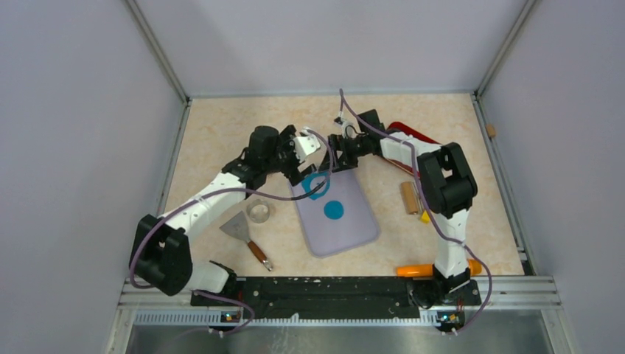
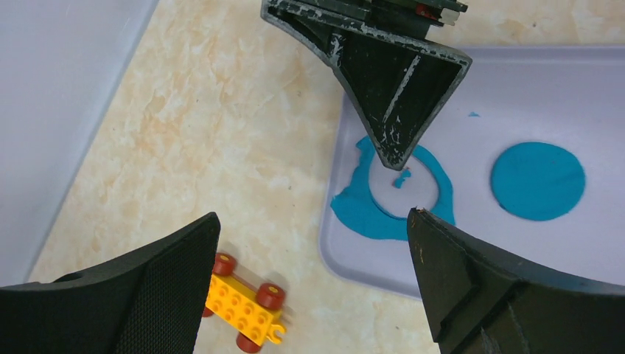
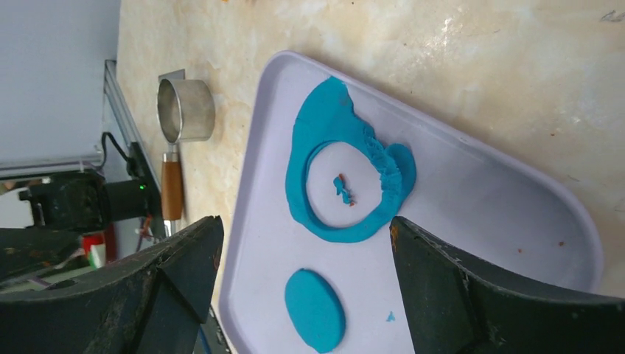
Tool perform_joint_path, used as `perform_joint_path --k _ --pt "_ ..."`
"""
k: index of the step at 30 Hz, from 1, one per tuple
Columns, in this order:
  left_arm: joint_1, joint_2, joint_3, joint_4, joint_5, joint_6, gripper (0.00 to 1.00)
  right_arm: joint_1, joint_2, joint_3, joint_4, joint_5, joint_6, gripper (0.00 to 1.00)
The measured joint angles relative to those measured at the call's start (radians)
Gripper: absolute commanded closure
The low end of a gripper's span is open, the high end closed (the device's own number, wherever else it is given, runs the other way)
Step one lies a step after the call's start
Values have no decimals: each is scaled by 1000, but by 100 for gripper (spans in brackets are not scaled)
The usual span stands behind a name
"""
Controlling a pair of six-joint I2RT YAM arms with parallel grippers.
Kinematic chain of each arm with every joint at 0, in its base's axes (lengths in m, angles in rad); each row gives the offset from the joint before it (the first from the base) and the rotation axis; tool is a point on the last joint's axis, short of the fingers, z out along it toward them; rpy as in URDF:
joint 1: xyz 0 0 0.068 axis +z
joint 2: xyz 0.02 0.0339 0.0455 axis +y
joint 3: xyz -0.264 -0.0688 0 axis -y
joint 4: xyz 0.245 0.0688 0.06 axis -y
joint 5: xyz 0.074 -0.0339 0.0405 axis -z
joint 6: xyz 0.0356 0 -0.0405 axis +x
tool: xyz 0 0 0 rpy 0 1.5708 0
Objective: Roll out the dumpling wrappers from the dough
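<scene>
Nearest the arm bases, an orange-handled item (image 1: 416, 271) lies on the desk (image 1: 221, 133) beside the right arm's foot. A little further in, on the left, a scraper (image 1: 239, 227) with a wooden handle rests flat, and a metal ring cutter (image 1: 259, 212) stands just beyond its blade.

Between the arms sits the lavender tray (image 1: 354, 234), turned at a slant. In its middle lies one dumpling wrapper (image 1: 334, 210), a flat round teal disc, apart from everything else in the tray. Toward the tray's far corner lies the dough (image 1: 317, 184), pressed flat, with a round hole cut from its middle so that it forms a ragged ring. A small teal scrap (image 3: 343, 189) sits inside the hole, and a tiny crumb (image 2: 473, 114) lies loose on the tray floor.

The left tool (image 2: 313, 215) hangs above the tray's far left corner, fingers spread wide and holding nothing. A yellow toy block with red wheels (image 2: 243, 302) lies on the desk below it, just off the tray. The right tool (image 3: 304, 221) is over the dough ring, also wide apart and empty. One of its fingers points at the hole, though it does not touch the dough.

To the right of the tray, a tan wooden roller (image 1: 407, 197) lies on the desk, well apart from the dough.
</scene>
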Motion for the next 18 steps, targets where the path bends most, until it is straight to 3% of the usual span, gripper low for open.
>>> perform_joint_path --k 10,18 --pt "13 -121 -40 -50 -51 -257 1 -5 -122 -13 -63 43 -194 24" --pt "50 -124 -44 -175 -88 -406 1 -7 -386 -106 -151 109 -407 27"
